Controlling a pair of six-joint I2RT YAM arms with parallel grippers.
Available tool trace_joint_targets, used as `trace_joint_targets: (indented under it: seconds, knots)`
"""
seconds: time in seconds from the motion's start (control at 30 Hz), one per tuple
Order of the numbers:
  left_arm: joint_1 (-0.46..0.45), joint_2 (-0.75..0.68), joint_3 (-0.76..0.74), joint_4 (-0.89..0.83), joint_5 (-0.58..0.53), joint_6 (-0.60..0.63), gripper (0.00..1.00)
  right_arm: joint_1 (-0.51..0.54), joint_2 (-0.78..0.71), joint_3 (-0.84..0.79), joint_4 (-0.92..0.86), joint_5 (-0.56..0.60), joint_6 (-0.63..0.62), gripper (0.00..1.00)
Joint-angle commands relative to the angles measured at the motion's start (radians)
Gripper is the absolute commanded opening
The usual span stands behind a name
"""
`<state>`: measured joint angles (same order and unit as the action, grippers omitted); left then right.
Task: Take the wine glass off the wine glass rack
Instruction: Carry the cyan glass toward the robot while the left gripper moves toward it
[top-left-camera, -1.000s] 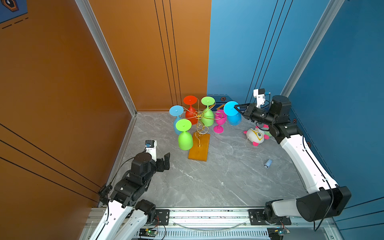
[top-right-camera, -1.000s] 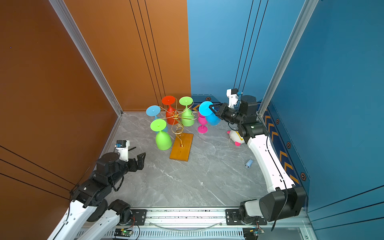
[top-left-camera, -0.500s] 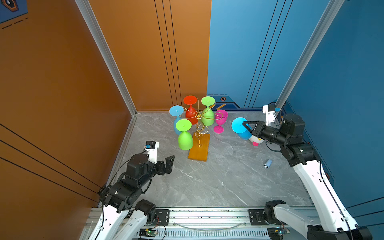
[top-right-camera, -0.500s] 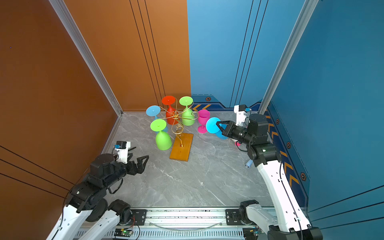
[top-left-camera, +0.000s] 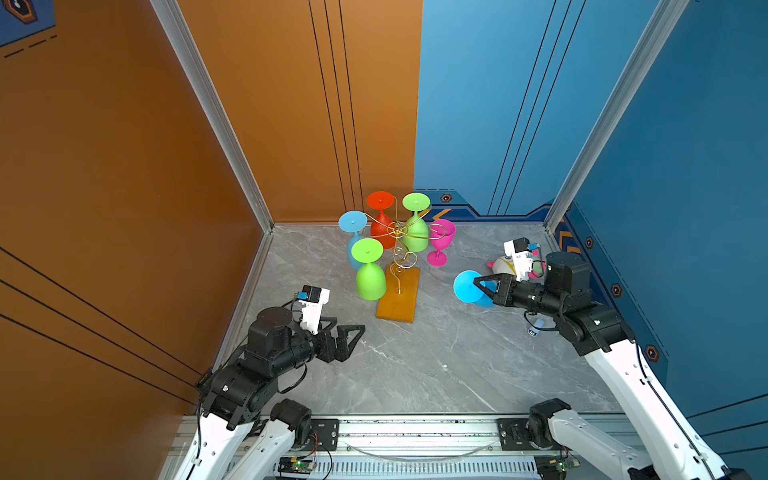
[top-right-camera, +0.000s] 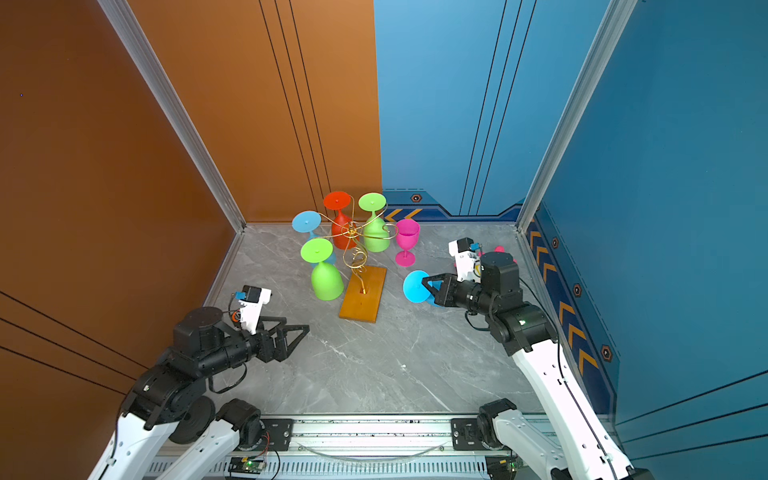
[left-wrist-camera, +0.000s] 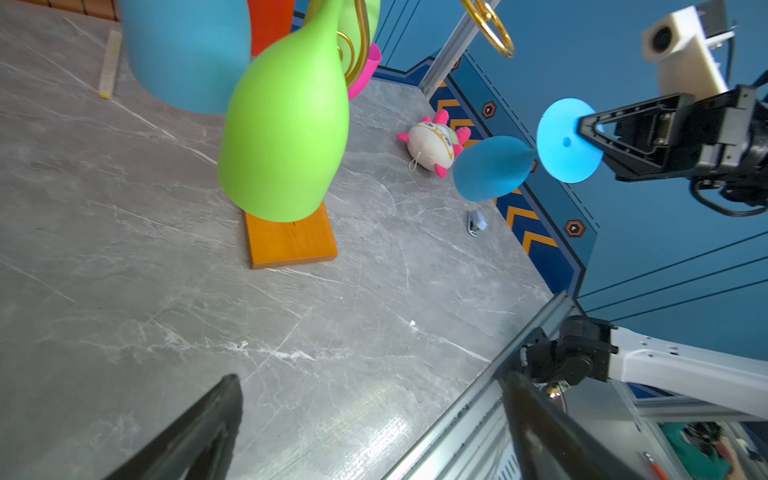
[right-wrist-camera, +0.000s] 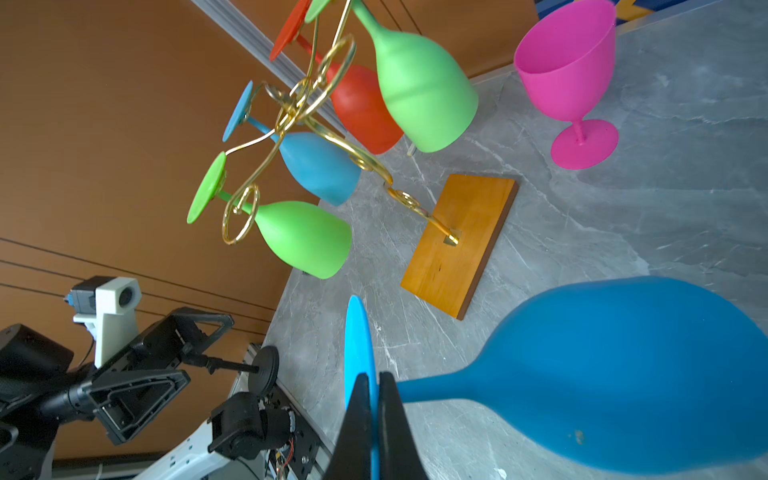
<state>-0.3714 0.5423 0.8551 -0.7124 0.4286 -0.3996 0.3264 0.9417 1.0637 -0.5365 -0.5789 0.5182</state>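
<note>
Light bright, even, from overhead; shadows soft, faint on table (top-left-camera: 436, 365). Top views sharp; back wall (top-left-camera: 291, 104) brighter toward top. Wrist views: fisheye bend at edges; close objs soft-focus, e.g. green glass (left-wrist-camera: 286, 137), blue wine glass (right-wrist-camera: 623, 374) bowl.

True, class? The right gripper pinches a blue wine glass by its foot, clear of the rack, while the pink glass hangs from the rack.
No: the pink glass stands upright on the table beside the wine glass rack, as the right wrist view shows. The right gripper does pinch the blue wine glass by its foot.
</note>
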Motion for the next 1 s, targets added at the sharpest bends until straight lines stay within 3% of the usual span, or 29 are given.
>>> trace_joint_targets:
  seconds: [0.0,0.27,0.3,0.47,0.73,0.97]
  knots:
    - [0.011,-0.011,0.029,-0.016,0.146,-0.037,0.95,0.057,-0.002,-0.019,-0.025,-0.005,-0.072,0.02]
    - [0.005,-0.021,0.018,-0.015,0.265,-0.079,0.88,0.208,0.042,-0.027,-0.001,-0.007,-0.106,0.02]
    - [0.005,-0.025,0.014,-0.011,0.273,-0.087,0.83,0.227,0.048,-0.029,0.012,-0.007,-0.104,0.02]
    - [-0.006,-0.051,-0.046,0.112,0.334,-0.182,0.75,0.308,0.071,-0.044,0.087,-0.012,-0.089,0.02]
    - [-0.049,-0.042,-0.117,0.255,0.324,-0.273,0.63,0.423,0.107,-0.046,0.183,-0.024,-0.076,0.02]
    - [-0.135,0.006,-0.134,0.349,0.293,-0.3,0.58,0.485,0.13,-0.046,0.25,-0.035,-0.076,0.02]
